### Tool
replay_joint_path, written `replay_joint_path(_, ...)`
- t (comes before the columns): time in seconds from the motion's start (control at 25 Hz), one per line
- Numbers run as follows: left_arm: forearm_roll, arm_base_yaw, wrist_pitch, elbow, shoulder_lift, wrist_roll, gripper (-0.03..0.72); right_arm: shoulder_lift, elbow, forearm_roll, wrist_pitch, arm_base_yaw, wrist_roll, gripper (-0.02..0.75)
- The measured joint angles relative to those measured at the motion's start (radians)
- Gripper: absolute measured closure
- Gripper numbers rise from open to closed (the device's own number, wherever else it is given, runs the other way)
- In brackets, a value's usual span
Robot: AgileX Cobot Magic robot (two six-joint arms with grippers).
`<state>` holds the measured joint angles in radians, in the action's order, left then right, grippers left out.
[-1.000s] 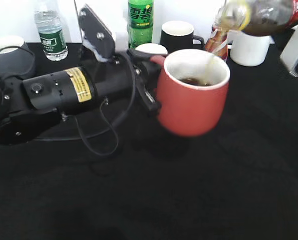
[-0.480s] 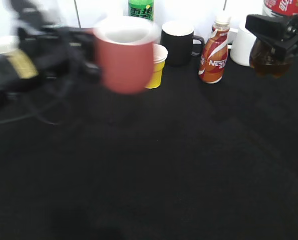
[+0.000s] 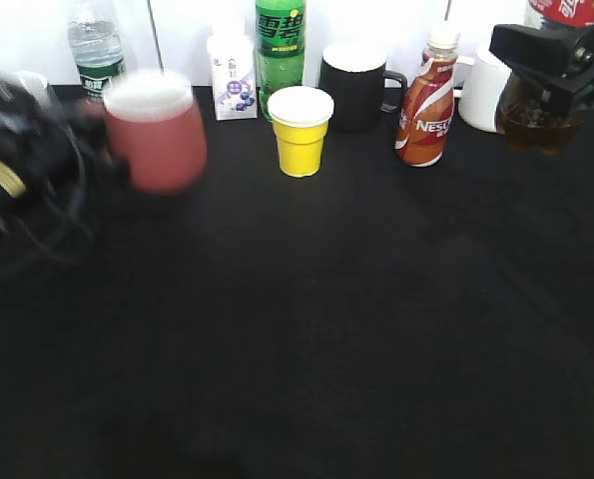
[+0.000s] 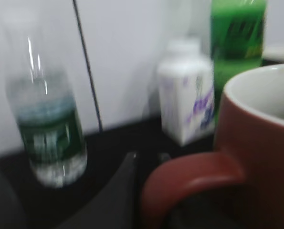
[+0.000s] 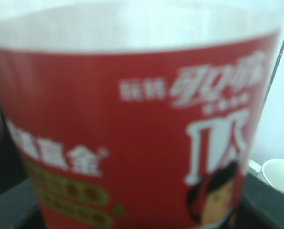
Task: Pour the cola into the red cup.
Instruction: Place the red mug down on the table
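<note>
so the left hand (image 3: 97,165) has the red cup (image 3: 155,132) by its handle, up off the surface (image 3: 326,329) and upright; it's motion-blurred in the exterior view, so I can't make out the fingers, but the left wrist view shows the loop handle right at the hand with the cup body just past it; reads as a firm grasp to me; can't see down to any liquid inside, only the white inner wall near the rim.

the right hand (image 3: 551,55) is clamped around the cola (image 3: 541,110); bottle stands upright, long axis vertical, dark drink pooled in the bottom part below the hand; the right wrist view is basically all red label.

key thing: cup and cola are well apart, at opposite ends of the surface; from the right hand the cup is far off across the row of yellow paper cup (image 3: 300,130), black mug (image 3: 356,85) and Nescafe bottle (image 3: 424,100); any more pouring would mean bringing them together first.
</note>
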<state>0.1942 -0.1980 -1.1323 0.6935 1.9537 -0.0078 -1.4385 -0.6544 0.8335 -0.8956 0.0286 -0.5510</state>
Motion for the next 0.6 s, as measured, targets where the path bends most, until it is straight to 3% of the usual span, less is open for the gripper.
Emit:
replay_joint_path(0.2, -0.006, 0.0, -0.024, 0.143, 0.195, 0.008, 0.615, 0.0, 0.0, 0.0, -0.001, 0.0, -0.001, 0.237)
replay_joint_path(0.32, -0.007, 0.0, -0.059, 0.161, 0.228, 0.002, 0.613, 0.0, 0.0, 0.0, -0.001, 0.0, -0.001, 0.237)
replay_joint_path(0.52, -0.023, 0.0, -0.095, 0.099, 0.221, -0.005, 0.442, 0.0, 0.0, 0.0, -0.001, 0.0, -0.002, 0.237)
replay_joint_path(0.6, -0.036, 0.0, -0.111, 0.033, 0.189, -0.008, 0.428, 0.0, 0.0, -0.001, -0.002, 0.0, -0.002, 0.237)
